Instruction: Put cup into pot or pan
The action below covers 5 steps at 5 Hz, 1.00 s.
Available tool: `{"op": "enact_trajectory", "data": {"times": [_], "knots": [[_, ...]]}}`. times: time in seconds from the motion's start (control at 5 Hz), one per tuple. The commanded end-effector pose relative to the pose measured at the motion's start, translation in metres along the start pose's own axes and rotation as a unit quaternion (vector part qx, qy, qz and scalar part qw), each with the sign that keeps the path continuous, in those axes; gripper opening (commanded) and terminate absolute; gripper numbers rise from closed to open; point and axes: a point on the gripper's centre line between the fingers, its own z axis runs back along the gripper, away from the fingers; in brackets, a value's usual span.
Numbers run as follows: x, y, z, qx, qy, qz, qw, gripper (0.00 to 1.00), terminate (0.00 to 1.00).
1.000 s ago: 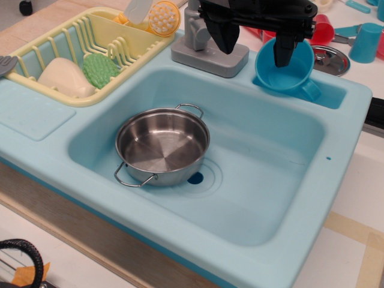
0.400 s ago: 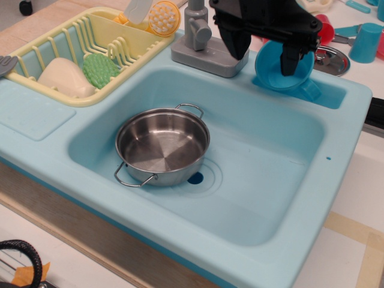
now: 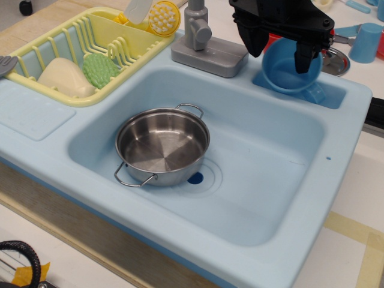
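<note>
Since a second ago the pincer (image 3: 281,51) has shifted right and tipped the cup (image 3: 290,67) — open around its rim — at the table's far right corner; the pan (image 3: 162,146) waits centre-left, apart

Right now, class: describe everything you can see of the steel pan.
The steel pan is shallow, round and shiny, with two wire loop handles, one at the far rim and one at the near left. It sits upright and empty on the floor of the blue sink, left of centre, partly covering the dark drain hole. Nothing else touches it.
</note>
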Motion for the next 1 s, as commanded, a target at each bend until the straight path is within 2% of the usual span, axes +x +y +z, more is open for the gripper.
{"op": "enact_trajectory", "data": {"times": [0.0,0.2,0.4,0.6,0.8], "knots": [[0.013,0.004,-0.006,-0.017,-0.026,0.006,0.9995,0.0,0.0],[0.012,0.003,-0.006,-0.018,-0.033,0.01,0.9992,0.0,0.0],[0.01,-0.001,0.009,-0.002,-0.04,0.015,0.9991,0.0,0.0],[0.002,-0.004,0.034,0.029,-0.032,0.035,0.9985,0.0,0.0],[-0.011,0.002,0.048,0.049,-0.011,0.07,0.9963,0.0,0.0]]}}
